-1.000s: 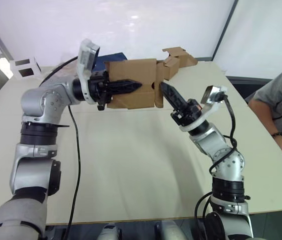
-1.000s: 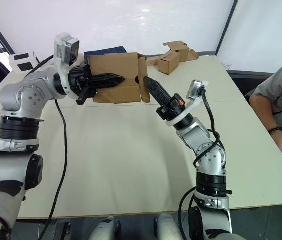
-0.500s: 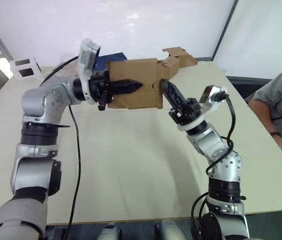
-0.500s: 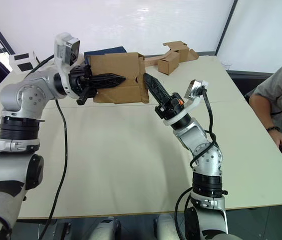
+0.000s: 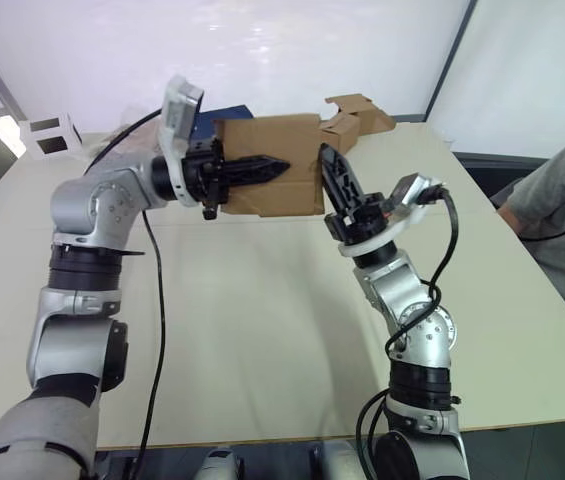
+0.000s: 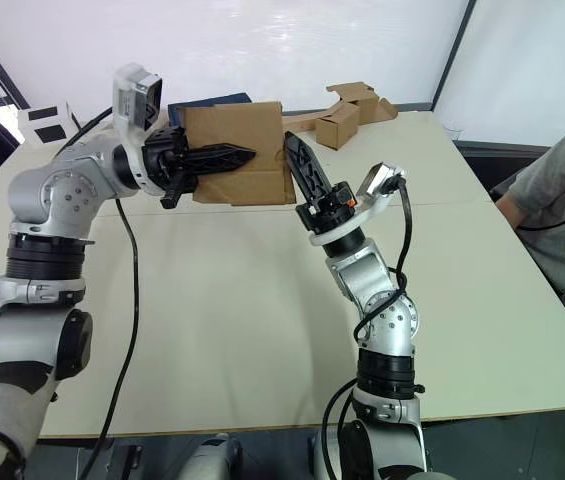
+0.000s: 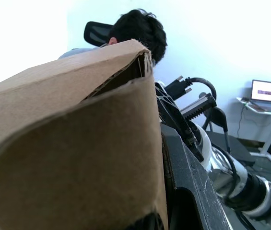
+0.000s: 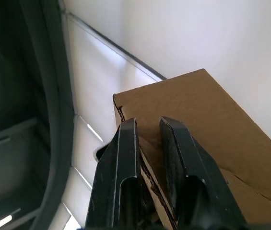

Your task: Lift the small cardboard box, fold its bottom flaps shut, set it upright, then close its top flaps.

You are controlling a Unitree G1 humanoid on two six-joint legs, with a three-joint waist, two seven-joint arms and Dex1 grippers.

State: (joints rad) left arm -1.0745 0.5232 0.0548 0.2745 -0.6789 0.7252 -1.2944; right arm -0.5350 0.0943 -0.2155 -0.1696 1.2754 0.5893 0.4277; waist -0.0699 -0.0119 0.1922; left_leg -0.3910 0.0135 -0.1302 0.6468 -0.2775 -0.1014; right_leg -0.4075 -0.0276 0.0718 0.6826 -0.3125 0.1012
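Small cardboard box (image 5: 267, 165) is held in the air above the far half of the surface (image 5: 262, 330), clear of it, long side roughly level. Left end effector (image 5: 262, 170) is clamped on it: one black finger lies across the near wall, the other is hidden. In the left wrist view the box wall fills the near field.

Right end effector (image 6: 295, 150) points up at the box's right end, fingers a narrow gap apart, fingertips against that end's flaps (image 8: 147, 165); right wrist view shows the flap edge running between the two fingers (image 8: 121, 163). Whether it actually pinches the flap cannot be told. Box interior is hidden, so contents can't be told.

Around it:
- Smaller brown box with loose cardboard pieces (image 6: 347, 110) sits at the far edge of the surface, behind and right of the held box, apart from it.
- Dark blue item (image 6: 212, 100) lies behind the held box, mostly hidden.
- White cube with dark square windows (image 5: 50, 135) is at the far-left corner, well apart.
- A person (image 5: 562, 215) in a grey shirt sits at the right side of the surface.

Near and middle surface under both arms is bare. Cable (image 5: 154, 300) from the left arm hangs down over the surface's left part.
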